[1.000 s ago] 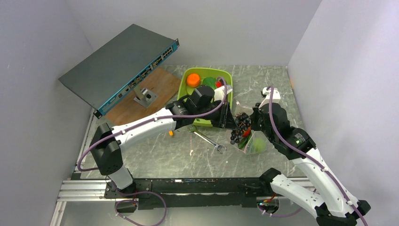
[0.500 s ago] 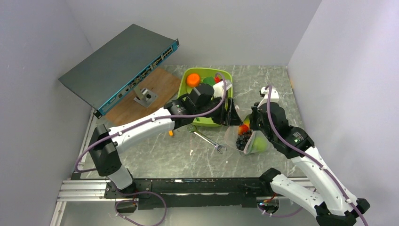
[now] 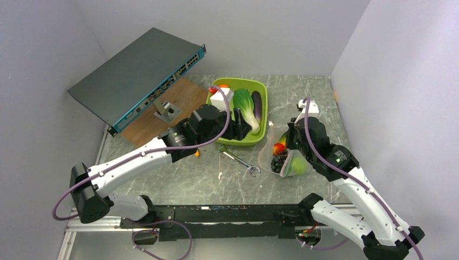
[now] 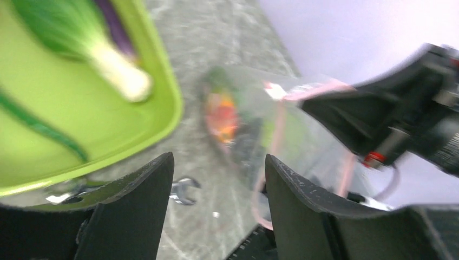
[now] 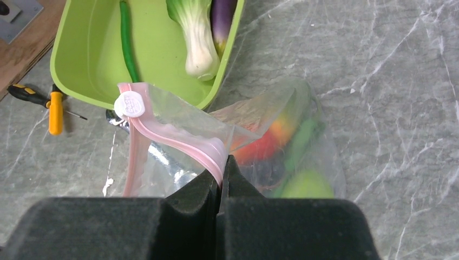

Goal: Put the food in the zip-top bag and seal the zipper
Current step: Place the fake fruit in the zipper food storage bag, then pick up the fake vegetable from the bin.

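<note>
right pincer (image 5: 222, 162): pressed together on the pink zipper (image 5: 178, 142), right at the mouth edge, and holding that edge up off the tabletop (image 3: 189, 179)
zip-top bag (image 3: 269, 158): sits on the right side of the tabletop, just beside the tub's near right corner, and sags down from the pinched edge
bag mouth: open. From the right wrist cam the pink strip splits in two, one side running to the pincer and the other dropping away on the left, with the white round slider (image 5: 129, 104) at the far end
in the bag: red tomato (image 3: 280, 148), dark grapes (image 3: 278, 162) and a round green fruit (image 3: 296, 165), all bunched together at the bottom. There's also a green streak next to the tomato that I can't make out
left pincer (image 4: 217, 157): spread wide with nothing between the fingers. It hangs over the near right corner of the tub, aimed toward the bag. The wrist cam is pretty blurry
lime-green tub (image 3: 262, 89): behind and left of the bag
in the tub: bok choy (image 3: 246, 108) with the purple eggplant (image 3: 256, 105) touching its right side, and a long thin green veggie (image 5: 127, 43) lying off to the left of those
silver wrench (image 3: 241, 161): flat on the tabletop between the tub and the arm bases, left of the bag
orange-handled screwdriver (image 5: 54, 111): on the tabletop by the tub's near left corner
back left: a network switch (image 3: 135, 76) tilted up on a stand over a wooden board (image 3: 162, 116)
</note>
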Robot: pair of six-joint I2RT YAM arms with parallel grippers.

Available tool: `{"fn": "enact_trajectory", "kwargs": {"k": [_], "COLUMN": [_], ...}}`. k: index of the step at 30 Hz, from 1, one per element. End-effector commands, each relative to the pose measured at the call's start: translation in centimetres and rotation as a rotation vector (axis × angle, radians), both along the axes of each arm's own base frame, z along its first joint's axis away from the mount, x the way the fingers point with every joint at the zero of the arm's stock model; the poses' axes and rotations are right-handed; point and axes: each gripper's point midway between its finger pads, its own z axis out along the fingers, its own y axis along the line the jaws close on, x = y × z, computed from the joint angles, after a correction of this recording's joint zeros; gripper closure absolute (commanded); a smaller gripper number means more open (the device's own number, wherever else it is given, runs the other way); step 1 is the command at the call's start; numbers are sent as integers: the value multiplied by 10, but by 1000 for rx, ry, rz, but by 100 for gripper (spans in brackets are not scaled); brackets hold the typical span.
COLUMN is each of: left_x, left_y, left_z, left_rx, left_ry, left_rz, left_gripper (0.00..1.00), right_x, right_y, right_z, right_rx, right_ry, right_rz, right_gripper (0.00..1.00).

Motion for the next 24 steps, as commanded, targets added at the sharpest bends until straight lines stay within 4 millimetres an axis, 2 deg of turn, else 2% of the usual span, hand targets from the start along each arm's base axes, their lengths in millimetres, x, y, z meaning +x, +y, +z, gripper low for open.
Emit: {"fn": "enact_trajectory", "kwargs": {"k": [1,4,8,11,17,21,24], "left_x": [50,73,99,123,175,195,201], "left_y": [64,88,94,91,89,76,77], "left_z": [-28,-60,-104,-135,-191,-224,-242], "left_rx": [118,170,231,292,487,470,455], "left_ry": [-38,48,205,270,364,456,496], "left_rz": [386,513,532,544,636,630,674], "left_gripper": [33,36,41,47,48,48,48], "right_x": [7,7,7,8,11,12,12], "right_y": [2,1,0,0,2,0,0], "right_z": [8,5,7,6,1,0,-1], "right_rx": [32,22,22,16,2,-6,-10], "right_ry": [-49,-40,-47,-41,-26,-24,-21], "right_rz": [-15,-21,-26,-24,-28,-35,-38], "right_gripper": [100,100,100,100,100,100,100]}}
